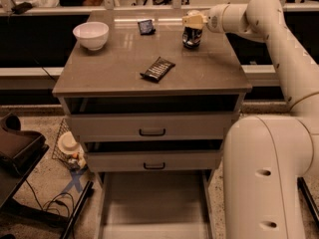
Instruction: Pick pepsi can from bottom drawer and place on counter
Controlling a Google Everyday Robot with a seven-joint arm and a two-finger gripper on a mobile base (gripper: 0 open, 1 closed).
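The pepsi can (192,37), dark blue, stands on the counter (124,68) near its back right corner. My gripper (193,21) is at the side of the can's upper part and touches it, with the white arm reaching in from the right. The bottom drawer (152,203) is pulled out at the foot of the cabinet, and its grey floor shows bare.
On the counter are a white bowl (91,34) at the back left, a small dark blue packet (145,26) at the back middle and a flat dark snack wrapper (157,69) in the middle. The two upper drawers (152,128) are slightly ajar. My white base (264,178) stands right of the cabinet.
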